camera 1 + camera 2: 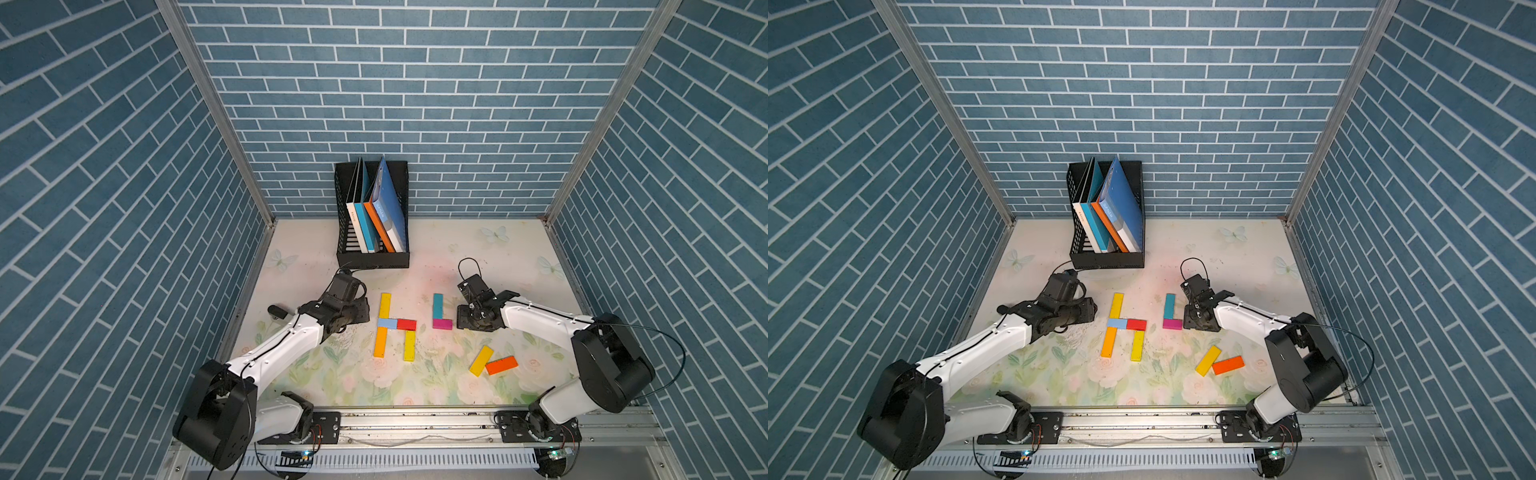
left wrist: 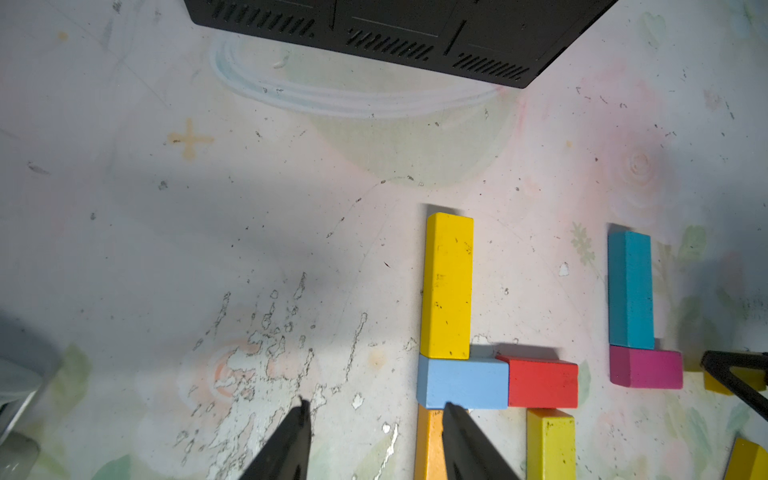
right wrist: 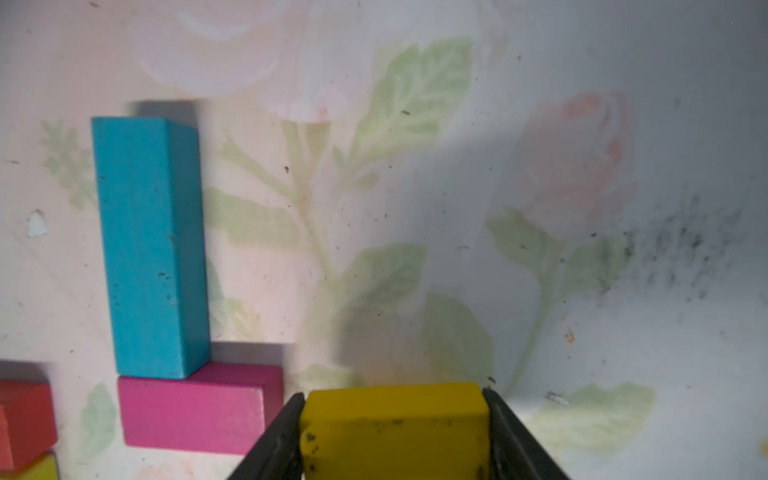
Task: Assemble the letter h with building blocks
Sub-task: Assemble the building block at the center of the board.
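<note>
The letter h lies flat mid-table: a yellow block and an orange block form the stem, light blue and red the crossbar, another yellow block the leg. To its right a teal block stands on a magenta one in an L. My right gripper is shut on a short yellow block just right of the magenta block. My left gripper is open and empty, left of the stem, one fingertip over the light blue and orange blocks.
A loose yellow block and an orange-red block lie touching at the front right. A black file holder with upright books stands at the back centre. Blue brick-pattern walls enclose the table on three sides.
</note>
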`<state>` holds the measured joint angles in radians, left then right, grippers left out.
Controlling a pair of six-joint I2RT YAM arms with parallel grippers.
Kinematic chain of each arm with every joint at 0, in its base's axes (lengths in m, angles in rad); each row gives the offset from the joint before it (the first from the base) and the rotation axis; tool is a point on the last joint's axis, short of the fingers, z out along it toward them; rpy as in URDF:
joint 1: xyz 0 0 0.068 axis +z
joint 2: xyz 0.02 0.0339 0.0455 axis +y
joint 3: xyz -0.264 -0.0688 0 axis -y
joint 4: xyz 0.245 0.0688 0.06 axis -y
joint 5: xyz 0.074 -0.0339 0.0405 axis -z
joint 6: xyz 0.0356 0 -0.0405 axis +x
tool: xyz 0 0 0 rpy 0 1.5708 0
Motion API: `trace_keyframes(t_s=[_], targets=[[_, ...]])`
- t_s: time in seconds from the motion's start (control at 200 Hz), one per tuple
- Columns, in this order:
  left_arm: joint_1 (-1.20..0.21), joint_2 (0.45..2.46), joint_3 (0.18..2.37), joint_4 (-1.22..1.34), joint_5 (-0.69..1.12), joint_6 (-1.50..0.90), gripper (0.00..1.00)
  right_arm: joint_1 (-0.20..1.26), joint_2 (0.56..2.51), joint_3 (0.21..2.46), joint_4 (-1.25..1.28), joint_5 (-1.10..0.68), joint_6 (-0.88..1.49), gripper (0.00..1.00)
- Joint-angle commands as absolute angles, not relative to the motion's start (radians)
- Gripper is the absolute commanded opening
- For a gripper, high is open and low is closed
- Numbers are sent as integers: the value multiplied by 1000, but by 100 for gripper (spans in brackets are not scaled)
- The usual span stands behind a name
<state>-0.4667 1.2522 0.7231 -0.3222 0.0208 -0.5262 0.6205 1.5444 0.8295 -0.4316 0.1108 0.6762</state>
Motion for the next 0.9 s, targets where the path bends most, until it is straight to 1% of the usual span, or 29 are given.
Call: trace_keyframes(t_s=[0.0,0.305,0.41,0.45,0.55,0.655,0.71,0.895], targets=[[-462,1255,721,-322,15,-517,55,634,1568,842,-423,112,716,49],[-461,1255,721,-322,18,-517,55,641,1607,833,-392,113,741,49],[-462,1252,719,-321,17,-517,55,641,1613,839,-395,115,744,51],[-461,1253,719,-322,17,-517,55,641,1614,840,-397,113,745,53],[-462,1253,720,-321,19,-517,55,641,1603,849,-426,133,754,67],[-461,1253,720,-321,19,-516,55,639,1565,860,-456,169,769,77],[-461,1253,720,-321,19,-515,55,637,1544,870,-467,178,770,80],[-460,1248,721,-325,5,-514,55,636,1482,894,-477,196,775,84]])
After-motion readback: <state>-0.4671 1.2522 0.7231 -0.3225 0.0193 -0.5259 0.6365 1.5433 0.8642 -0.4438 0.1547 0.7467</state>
